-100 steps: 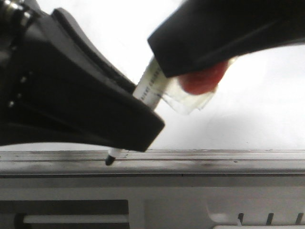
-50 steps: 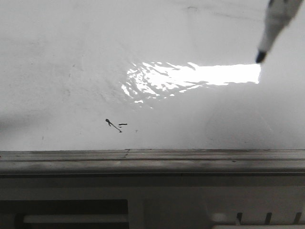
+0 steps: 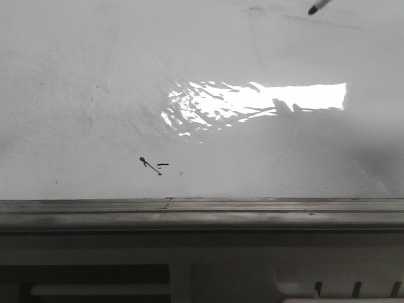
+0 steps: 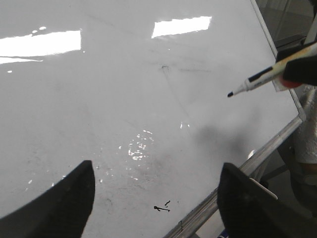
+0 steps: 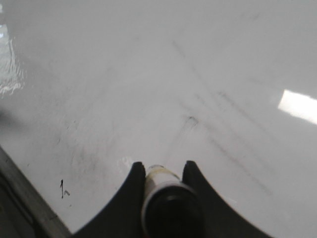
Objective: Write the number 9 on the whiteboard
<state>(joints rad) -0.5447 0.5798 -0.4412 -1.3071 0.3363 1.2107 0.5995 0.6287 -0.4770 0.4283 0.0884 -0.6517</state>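
The left gripper (image 4: 156,198) hangs over the whiteboard (image 4: 99,109) with its two dark fingers (image 4: 59,206) spread wide, nothing between them. A tiny black scribble (image 4: 162,208) sits on the board in the gap between the fingertips. Well ahead and off to one side, a marker (image 4: 262,77) held by the right gripper (image 4: 302,69) hovers tip-down.

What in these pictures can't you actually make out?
- Front view: only the marker tip shows; the top edge cuts off the rest.
- Right wrist view: the marker's tip is hidden behind its own barrel in the right gripper.
- All views: whether the tip touches the whiteboard is unclear.
- The small scribble is too tiny to read.
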